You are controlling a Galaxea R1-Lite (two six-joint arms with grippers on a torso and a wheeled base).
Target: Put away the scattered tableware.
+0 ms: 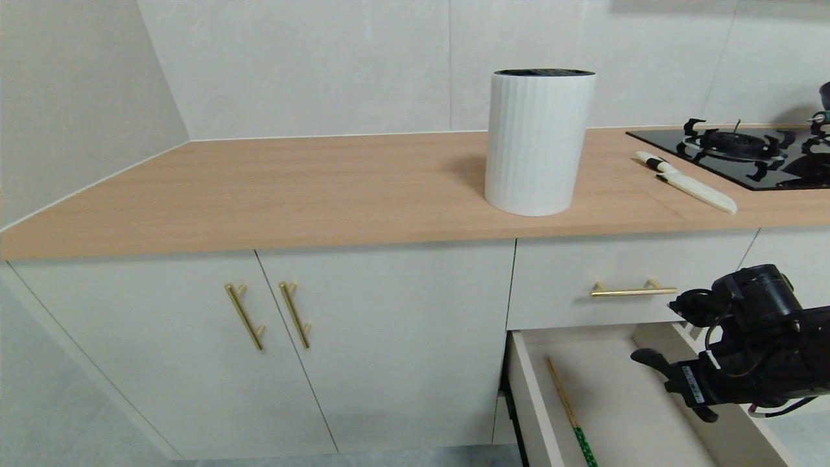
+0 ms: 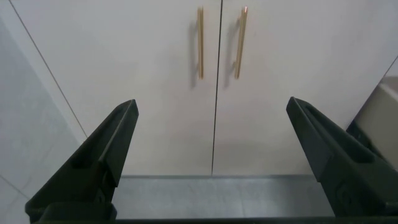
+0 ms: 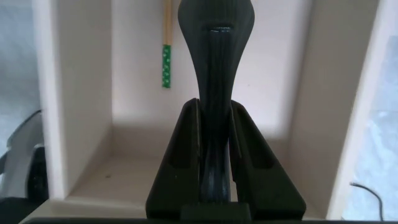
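Overhead first, from the head view: stands upright on the wooden counter (image 1: 292,188) a white ribbed holder (image 1: 539,143), and beside it, toward the black stove (image 1: 746,155), lies flat a white knife (image 1: 687,181), apart from both. Below the counter edge, a shut drawer front with a brass handle (image 1: 632,292), and under that an open drawer (image 1: 526,389) with chopsticks (image 1: 567,408) lying lengthwise along its floor near the left wall, green ends toward the camera. Hangs over that drawer's right side the right gripper (image 1: 652,358), holding a black spoon. Next, from the left wrist view: left gripper (image 2: 211,104) spread wide, the two black fingers (image 2: 112,149) far apart, nothing between them and nothing touched; faces the pale cabinet doors (image 2: 155,124) with their pair of upright brass handles (image 2: 200,42) either side of the seam. Lastly, from the right wrist view: right gripper (image 3: 216,25) closed around a black spoon, fingers kept apart by its handle; points down into the open drawer (image 3: 74,93), where the chopsticks (image 3: 166,62) lie on the floor just off to one side of the fingertips, clear of them.
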